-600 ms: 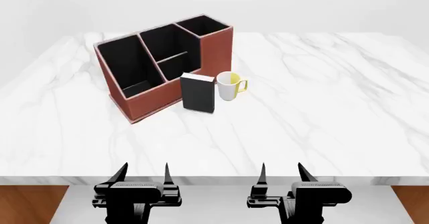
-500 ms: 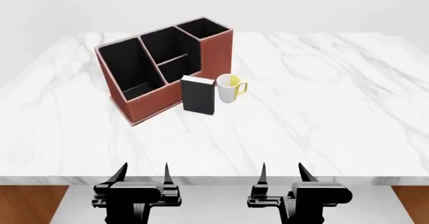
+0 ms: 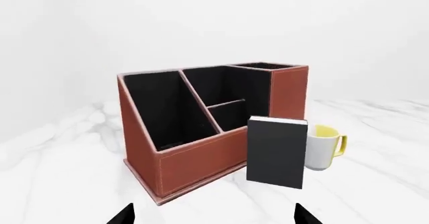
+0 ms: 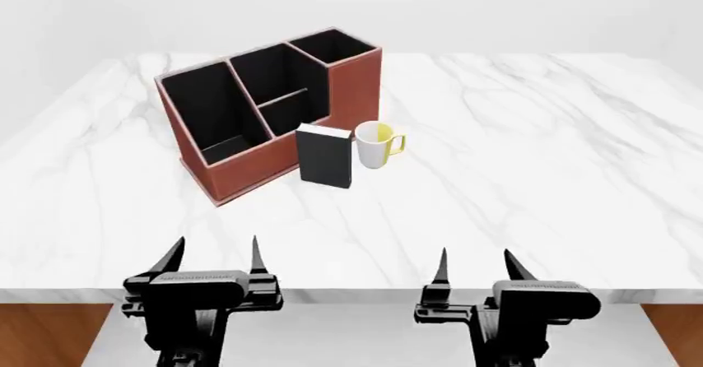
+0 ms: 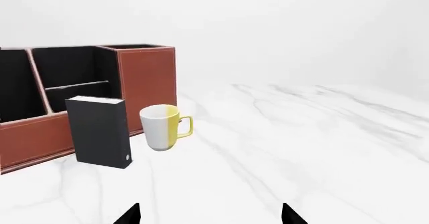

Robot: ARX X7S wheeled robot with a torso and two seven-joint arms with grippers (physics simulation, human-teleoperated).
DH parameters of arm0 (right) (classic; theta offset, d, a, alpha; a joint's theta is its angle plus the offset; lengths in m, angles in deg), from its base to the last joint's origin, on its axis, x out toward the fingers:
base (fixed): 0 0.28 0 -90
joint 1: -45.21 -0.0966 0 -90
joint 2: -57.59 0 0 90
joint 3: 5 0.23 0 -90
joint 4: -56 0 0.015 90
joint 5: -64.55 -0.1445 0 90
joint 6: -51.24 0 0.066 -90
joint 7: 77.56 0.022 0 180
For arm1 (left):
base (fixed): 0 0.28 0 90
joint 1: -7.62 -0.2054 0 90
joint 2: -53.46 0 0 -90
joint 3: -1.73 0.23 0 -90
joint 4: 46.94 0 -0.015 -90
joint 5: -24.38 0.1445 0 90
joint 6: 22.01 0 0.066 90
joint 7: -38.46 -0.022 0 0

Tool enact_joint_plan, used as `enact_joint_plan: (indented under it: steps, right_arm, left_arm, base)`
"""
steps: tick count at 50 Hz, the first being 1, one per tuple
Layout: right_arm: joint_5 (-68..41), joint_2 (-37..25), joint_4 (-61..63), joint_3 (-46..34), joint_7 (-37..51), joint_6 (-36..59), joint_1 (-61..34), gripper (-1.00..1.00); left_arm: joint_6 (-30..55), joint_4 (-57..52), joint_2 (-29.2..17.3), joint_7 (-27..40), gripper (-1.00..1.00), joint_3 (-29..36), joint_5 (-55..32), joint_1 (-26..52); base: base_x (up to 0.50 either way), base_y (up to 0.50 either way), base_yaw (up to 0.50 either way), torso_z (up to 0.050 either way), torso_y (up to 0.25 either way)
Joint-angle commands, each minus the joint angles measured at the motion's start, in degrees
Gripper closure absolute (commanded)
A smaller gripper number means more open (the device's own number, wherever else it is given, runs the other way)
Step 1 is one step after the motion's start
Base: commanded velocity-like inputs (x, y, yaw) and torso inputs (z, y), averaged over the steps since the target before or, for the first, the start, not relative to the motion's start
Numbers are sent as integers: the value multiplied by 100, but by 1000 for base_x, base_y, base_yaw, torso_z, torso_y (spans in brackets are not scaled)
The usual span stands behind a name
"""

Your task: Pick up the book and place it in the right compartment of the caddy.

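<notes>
I see the black hardcover book (image 4: 324, 156) standing well ahead of my left pincer (image 4: 214, 257) and right pincer (image 4: 476, 266), both spread wide and empty.

The book (image 4: 324, 156) blocks part of the caddy (image 4: 236, 169) front wall. In the right wrist view the caddy's near end gets chopped by the frame edge. Both wrist views only catch black fingertips (image 3: 122, 216) poking in.

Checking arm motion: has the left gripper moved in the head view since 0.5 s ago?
Yes. The left gripper has shifted forward and leftward, its fingertips now over the near edge of the marble table, which hasn't moved.
</notes>
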Motion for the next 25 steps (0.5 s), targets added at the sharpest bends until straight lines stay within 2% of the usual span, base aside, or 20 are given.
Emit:
enact_joint_plan:
  steps: [1, 5, 6, 8, 10, 14, 15, 16, 20, 25]
  right_arm:
    - [-290, -335, 2243, 246, 223, 2033, -307, -100]
    - [-496, -430, 2781, 394, 201, 2467, -331, -100]
    - [-675, -437, 3043, 507, 142, 2578, -329, -100]
    - [-797, -474, 3308, 574, 121, 2760, -331, -100]
    - [-1035, -510, 3925, 740, 243, 3561, -547, -100]
    - [-1262, -478, 4288, 913, 309, 3917, -600, -100]
    - [-1229, -506, 4350, 879, 349, 3961, -596, -100]
    - [-1298, -547, 4743, 846, 427, 4312, -655, -100]
    - [-1350, -586, 4779, 807, 493, 4342, -667, -100]
    - [-1441, -632, 4776, 810, 549, 4319, -661, -100]
  left_arm:
    - [2209, -2104, -370, 136, -100, -161, -315, 593]
    - [2859, -2522, -469, 253, -100, -278, -352, 1016]
    - [3144, -2699, -378, 215, -100, -538, -652, 1152]
    - [3124, -2786, -508, 234, -100, -404, -508, 1070]
    - [3588, -3552, -551, 123, -100, -533, -810, 1021]
    - [3917, -3907, -555, 111, -100, -708, -1021, 1024]
    - [4131, -4019, -453, 77, -100, -910, -1258, 1099]
    - [4729, -4574, -549, 171, -100, -1012, -1626, 1157]
    - [4610, -4576, -943, 776, -100, -952, -2308, 1147]
    - [4443, -4559, -1243, 1191, -100, -817, -2699, 1110]
  base:
    - [0, 0, 0, 0, 0]
    - [0, 0, 0, 0, 0]
    - [0, 0, 0, 0, 0]
    - [0, 0, 0, 0, 0]
    - [0, 0, 0, 0, 0]
    - [0, 0, 0, 0, 0]
    - [0, 0, 0, 0, 0]
    - [0, 0, 0, 0, 0]
    - [0, 0, 0, 0, 0]
    - [0, 0, 0, 0, 0]
